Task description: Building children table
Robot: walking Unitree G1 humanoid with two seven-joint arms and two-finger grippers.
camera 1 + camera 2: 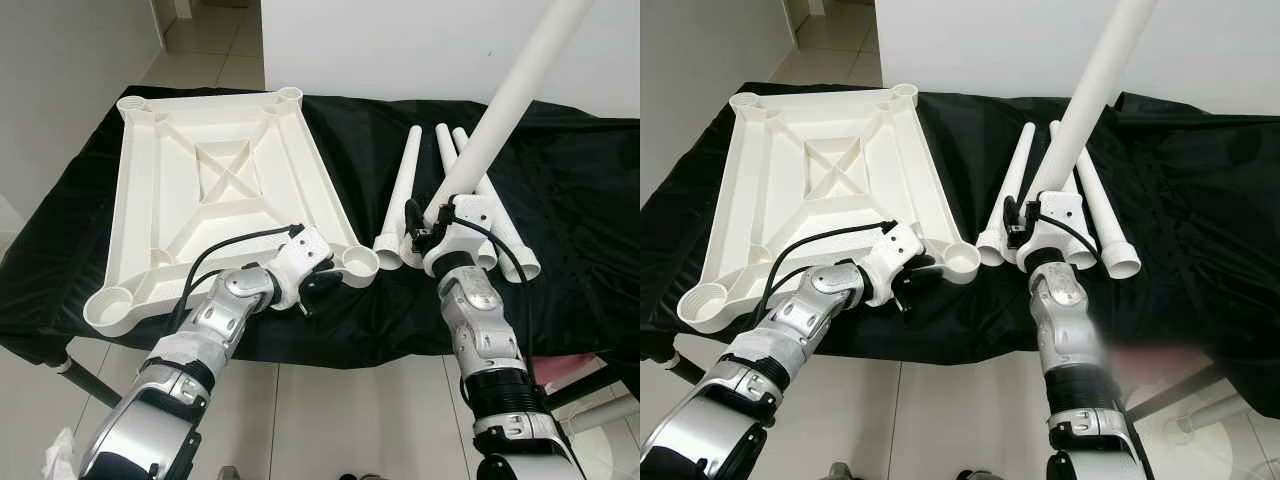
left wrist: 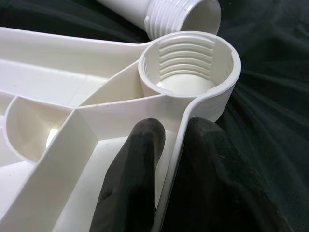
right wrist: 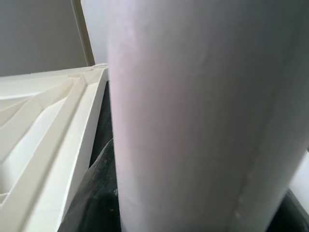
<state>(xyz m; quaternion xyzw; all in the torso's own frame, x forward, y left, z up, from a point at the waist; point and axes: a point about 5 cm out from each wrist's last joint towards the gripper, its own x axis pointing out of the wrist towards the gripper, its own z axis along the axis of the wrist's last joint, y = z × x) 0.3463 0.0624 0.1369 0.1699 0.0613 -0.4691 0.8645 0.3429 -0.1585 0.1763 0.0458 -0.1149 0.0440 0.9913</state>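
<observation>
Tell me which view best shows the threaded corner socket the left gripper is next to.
Left wrist view: the threaded socket is close, its ridges clear. Both eye views show it as a small ring at the tabletop's near corner.

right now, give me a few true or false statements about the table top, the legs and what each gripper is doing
1. The white table top lies upside down on the black cloth, ribs facing up. True.
2. The left gripper hangs free above the cloth. False: its fingers pinch the table top's rim beside a threaded corner socket.
3. The right gripper holds a white leg raised and slanting up. True.
4. All the legs are already screwed into the sockets. False: the four sockets are empty, and three loose legs lie on the cloth.
5. The raised leg stands in the near right socket. False: it is held off to the right of that socket.
</observation>
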